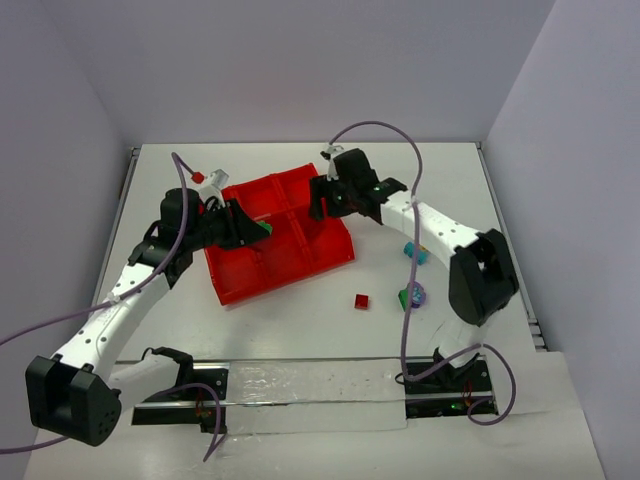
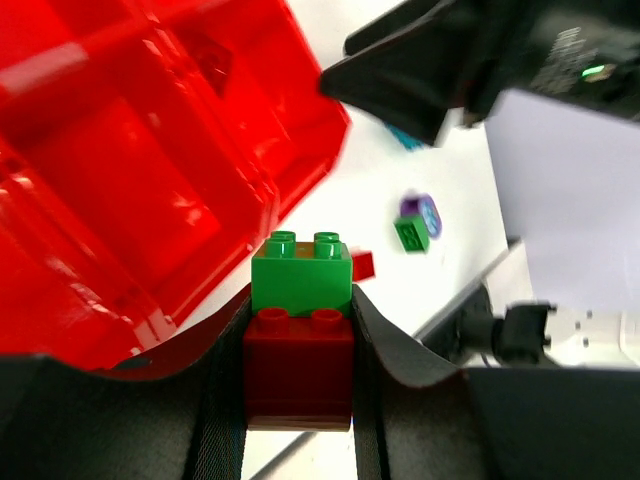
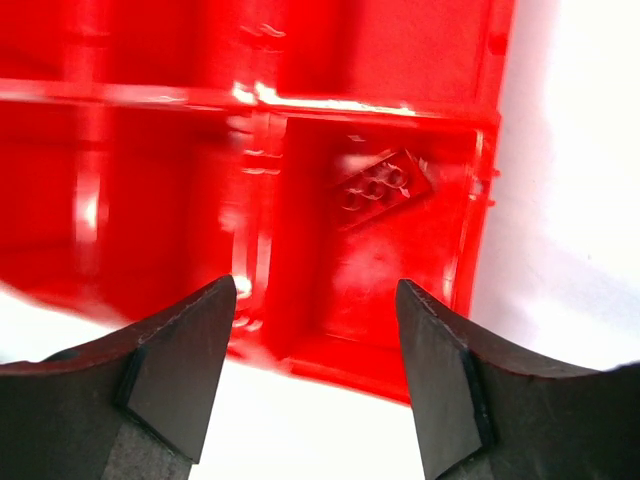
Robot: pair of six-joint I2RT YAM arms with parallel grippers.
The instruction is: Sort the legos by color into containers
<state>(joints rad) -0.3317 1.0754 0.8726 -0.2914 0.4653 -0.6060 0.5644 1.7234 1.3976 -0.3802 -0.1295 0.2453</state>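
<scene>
Right gripper [image 3: 315, 288] hangs with its jaws apart and nothing between them, over the far right part of the red tray [image 1: 240, 285]. In the right wrist view, the compartment at centre right of the frame, just above the two fingers, holds a red lego [image 3: 385, 185] lying tilted on its floor.

At the tray's left side in the overhead view, the left gripper [image 2: 300, 330] is clamped on a dark red brick [image 2: 298, 365], with a green brick [image 2: 301, 275] stacked on top of it, studs up. The pair sits above the tray's compartments.

Loose legos lie on the white table [image 1: 300, 330] to the lower right of the tray. A small red brick [image 1: 361, 301] sits nearest its lower corner. Further right, a green piece [image 1: 408, 297] touches a purple one [image 1: 418, 293]. A light blue brick [image 1: 415, 251] lies above them, close under the right arm.
</scene>
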